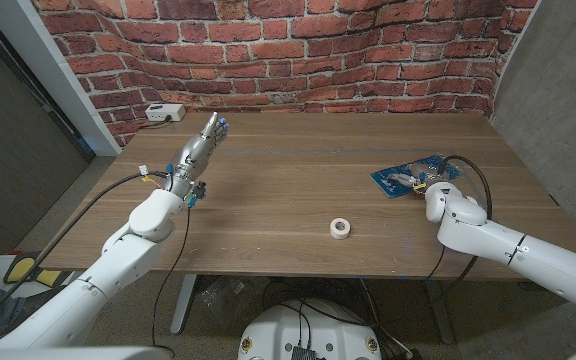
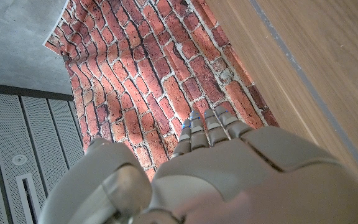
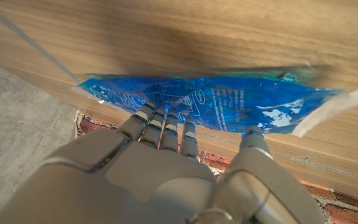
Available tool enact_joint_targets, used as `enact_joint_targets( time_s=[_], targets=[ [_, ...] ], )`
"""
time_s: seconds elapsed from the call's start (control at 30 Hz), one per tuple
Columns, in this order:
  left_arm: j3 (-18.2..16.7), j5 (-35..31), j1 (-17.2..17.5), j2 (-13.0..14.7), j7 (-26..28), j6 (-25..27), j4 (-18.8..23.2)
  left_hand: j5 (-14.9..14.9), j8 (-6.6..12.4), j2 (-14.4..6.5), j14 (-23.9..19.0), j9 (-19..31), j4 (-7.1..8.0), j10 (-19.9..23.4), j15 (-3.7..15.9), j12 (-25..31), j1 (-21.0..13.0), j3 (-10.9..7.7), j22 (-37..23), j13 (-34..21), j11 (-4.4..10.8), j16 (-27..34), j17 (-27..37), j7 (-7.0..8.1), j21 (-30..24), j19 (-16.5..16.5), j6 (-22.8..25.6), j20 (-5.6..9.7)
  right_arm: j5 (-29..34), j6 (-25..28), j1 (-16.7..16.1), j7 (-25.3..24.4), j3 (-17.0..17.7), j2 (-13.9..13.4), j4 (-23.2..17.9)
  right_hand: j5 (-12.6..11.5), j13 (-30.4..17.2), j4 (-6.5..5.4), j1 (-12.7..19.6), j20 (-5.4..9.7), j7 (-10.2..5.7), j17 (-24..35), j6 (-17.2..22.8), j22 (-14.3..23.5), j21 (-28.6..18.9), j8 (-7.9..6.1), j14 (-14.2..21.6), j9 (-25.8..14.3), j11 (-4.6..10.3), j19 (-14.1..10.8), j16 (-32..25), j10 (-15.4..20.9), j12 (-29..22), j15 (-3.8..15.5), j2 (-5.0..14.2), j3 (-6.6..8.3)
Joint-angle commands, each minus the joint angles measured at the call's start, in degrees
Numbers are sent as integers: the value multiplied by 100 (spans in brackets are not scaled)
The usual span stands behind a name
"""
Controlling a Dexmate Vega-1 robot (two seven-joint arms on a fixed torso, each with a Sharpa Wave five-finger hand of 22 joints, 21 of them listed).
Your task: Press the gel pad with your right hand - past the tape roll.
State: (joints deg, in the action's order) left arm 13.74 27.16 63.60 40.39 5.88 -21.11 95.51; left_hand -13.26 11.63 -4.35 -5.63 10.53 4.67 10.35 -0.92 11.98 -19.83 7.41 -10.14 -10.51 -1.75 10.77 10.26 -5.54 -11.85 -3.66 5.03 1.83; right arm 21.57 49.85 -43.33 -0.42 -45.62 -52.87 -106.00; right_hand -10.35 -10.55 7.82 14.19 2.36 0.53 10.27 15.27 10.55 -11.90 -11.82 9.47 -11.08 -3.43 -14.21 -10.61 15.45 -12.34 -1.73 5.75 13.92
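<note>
right hand (image 3: 166, 168) presses straight fingers on the glossy blue gel pad (image 3: 229, 102), holding nothing; round white tape roll (image 1: 341, 228) nearby

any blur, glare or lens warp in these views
Head view: sharp, but the brick wall bows, so there is wide-angle distortion. Right wrist view: the table is smeared and soft, while the gel pad stays readable under the right hand. Left wrist view: the left hand is close and soft.

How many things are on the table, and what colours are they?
Blue: 1, the gel pad, under the right hand.
White: 2, the tape roll and a small box at the far left corner.
Total: 3.
</note>
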Motion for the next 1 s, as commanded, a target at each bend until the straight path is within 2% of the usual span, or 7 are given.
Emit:
enact_joint_targets(
  time_s=[0.03, 0.53, 1.0],
  targets=[
    [14, 11, -23, -19, 7, 13, -24, 22, -18, -8, -14, 8, -3, 42, 12, -23, -41, 56, -9, -19, 29, 0, 12, 3, 16, 14, 19, -36, -84, 18, 72, 106, -68, -7, 42, 9, -9, -42, 13, 90, -11, 12, 85, 19, -65, -51, 93, -6, -6, -62, -37, 84, -32, 15, -4, 27],
    [55, 23, -59, -19, -4, 77, -42, 26, -20, -19, -23, 8, 0, 43, 6, -29, -50, 68, -10, -19, 29, 1, 12, 2, 22, 17, 28, -44, -231, 7, 149, 220, -118, 13, 162, 15, -7, -56, -2, 98, 10, 12, 271, 18, -144, -82, 343, -4, -13, -324, -85, 278, -90, 78, -16, 29],
    [53, 3, -41, 10, 52, 150, 24, 29, -25, -28, -21, 9, 3, 43, 11, -33, -59, 79, -11, -20, 23, -2, 13, 13, 27, 26, 28, -55, -361, -80, 173, 214, -127, 16, 265, 17, -6, -57, -2, 96, 29, 11, 331, 17, -166, -82, 427, -3, -23, -419, -88, 326, -96, 90, -19, 34]
  ],
)
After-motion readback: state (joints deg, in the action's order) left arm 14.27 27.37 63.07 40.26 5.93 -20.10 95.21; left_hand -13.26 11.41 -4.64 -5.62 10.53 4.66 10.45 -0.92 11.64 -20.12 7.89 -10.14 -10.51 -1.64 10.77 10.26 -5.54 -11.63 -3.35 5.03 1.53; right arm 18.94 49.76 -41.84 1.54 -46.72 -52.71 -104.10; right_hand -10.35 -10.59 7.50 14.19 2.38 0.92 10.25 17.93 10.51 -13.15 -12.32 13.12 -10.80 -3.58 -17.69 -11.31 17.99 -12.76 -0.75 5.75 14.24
